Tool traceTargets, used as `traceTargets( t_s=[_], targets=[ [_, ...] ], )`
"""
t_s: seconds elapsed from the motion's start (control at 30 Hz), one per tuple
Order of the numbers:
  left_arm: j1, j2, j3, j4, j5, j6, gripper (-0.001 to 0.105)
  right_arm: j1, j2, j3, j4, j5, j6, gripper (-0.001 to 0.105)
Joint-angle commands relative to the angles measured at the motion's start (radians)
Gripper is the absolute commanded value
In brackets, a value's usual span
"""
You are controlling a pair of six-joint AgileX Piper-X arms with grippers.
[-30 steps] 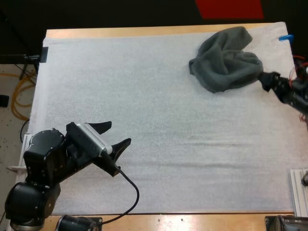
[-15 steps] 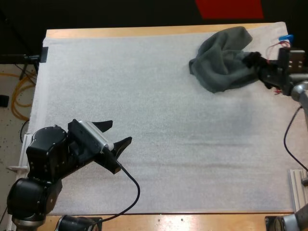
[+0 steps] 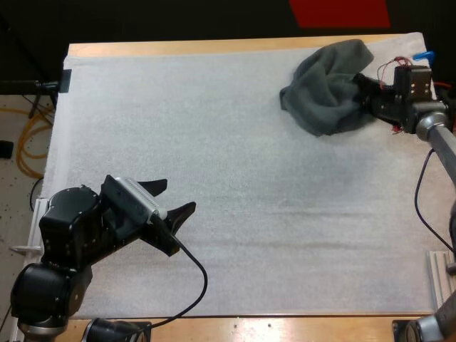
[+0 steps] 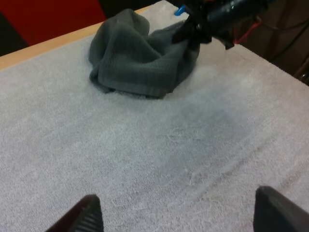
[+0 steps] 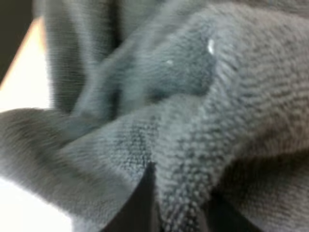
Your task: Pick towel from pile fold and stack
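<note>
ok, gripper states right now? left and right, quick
Left gripper: open, holding nothing.
Right gripper: shut on a fold of the crumpled towel.

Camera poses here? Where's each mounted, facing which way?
High: behind the arms, looking forward and down over the mat; left claw near, right claw at the towel.
Left wrist: on left arm, looking across mat to towel; own open fingers show.
Right wrist: pressed into towel, own fingers pinching a fold.
Shared: high and left wrist both show right claw at towel.
</note>
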Motion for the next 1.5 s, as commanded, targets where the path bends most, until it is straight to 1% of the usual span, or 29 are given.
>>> traceTargets(
  t_s=[0.0,0.07,0.1,0.27,0.37,0.43,0.5,0.57,0.63,0.67,0.7,0.77,0.87,0.9,0.97,1.0,1.1,1.17,1.27,1.3,1.33,1.4,1.43,1.47],
  targets=[
    [-0.003,-0.001,-0.006,-0.012,0.007,-0.012,0.063,0.001,-0.061,-0.013,0.011,-0.015,-0.047,0.000],
    [-0.003,-0.001,-0.006,-0.012,0.007,-0.012,0.063,0.001,-0.135,-0.013,0.042,-0.015,-0.123,0.000],
    [-0.003,-0.001,-0.006,-0.012,0.007,-0.012,0.063,0.001,-0.158,-0.013,0.048,-0.015,-0.139,0.000],
    [-0.003,-0.001,-0.006,-0.012,0.007,-0.012,0.063,0.001,-0.362,-0.013,0.152,-0.022,-0.331,0.000],
    [-0.003,-0.001,-0.006,-0.012,0.007,-0.012,0.063,0.001,-0.473,-0.013,0.224,-0.022,-0.392,0.000],
    [-0.003,-0.001,-0.006,-0.012,0.007,-0.012,0.063,0.001,-0.541,-0.013,0.269,-0.024,-0.401,0.000],
    [-0.003,-0.001,-0.006,-0.012,0.007,-0.012,0.063,0.001,-0.597,-0.013,0.332,-0.060,-0.401,0.000],
    [-0.003,-0.001,-0.006,-0.012,0.007,-0.012,0.063,0.006,-0.661,-0.011,0.423,-0.124,-0.401,0.000],
    [-0.003,-0.001,-0.006,-0.012,0.007,-0.012,0.063,0.022,-0.695,-0.009,0.506,-0.144,-0.402,0.000],
    [-0.003,-0.001,-0.006,-0.012,0.007,-0.012,0.063,0.041,-0.713,-0.010,0.559,-0.145,-0.406,0.000],
    [-0.003,-0.001,-0.006,-0.012,0.007,-0.012,0.063,0.050,-0.721,-0.010,0.578,-0.145,-0.411,0.000],
    [-0.003,-0.001,-0.006,-0.010,0.009,-0.015,0.063,0.101,-0.733,-0.010,0.653,-0.145,-0.447,0.000],
    [-0.003,-0.001,-0.006,0.005,0.008,-0.017,0.063,0.197,-0.728,-0.010,0.713,-0.135,-0.451,0.000],
    [-0.003,-0.001,-0.006,0.011,0.008,-0.020,0.063,0.220,-0.726,-0.007,0.719,-0.129,-0.451,0.000],
    [-0.003,-0.001,-0.006,0.043,0.010,-0.024,0.063,0.306,-0.719,0.009,0.721,-0.126,-0.449,0.000],
    [-0.003,-0.001,-0.006,0.049,0.010,-0.024,0.063,0.323,-0.718,0.015,0.711,-0.126,-0.449,0.000],
    [-0.003,-0.001,-0.006,0.083,0.010,-0.024,0.063,0.429,-0.705,0.073,0.621,-0.103,-0.443,0.000],
    [-0.003,-0.001,-0.006,0.086,0.010,-0.024,0.063,0.492,-0.679,0.106,0.550,-0.052,-0.441,0.000],
    [-0.003,-0.001,-0.006,0.086,0.010,-0.024,0.063,0.544,-0.620,0.114,0.482,0.024,-0.441,0.001],
    [-0.003,-0.001,-0.006,0.086,0.010,-0.024,0.063,0.547,-0.607,0.114,0.465,0.028,-0.441,0.002],
    [-0.003,-0.001,-0.006,0.086,0.010,-0.024,0.063,0.547,-0.584,0.114,0.433,0.028,-0.441,0.008],
    [-0.003,-0.001,-0.006,0.086,0.010,-0.024,0.063,0.545,-0.554,0.114,0.392,0.035,-0.441,0.024],
    [-0.003,-0.001,-0.006,0.086,0.010,-0.024,0.063,0.539,-0.538,0.114,0.378,0.051,-0.441,0.037],
    [-0.003,-0.001,-0.006,0.086,0.010,-0.024,0.063,0.531,-0.521,0.114,0.367,0.072,-0.441,0.053]
  ],
)
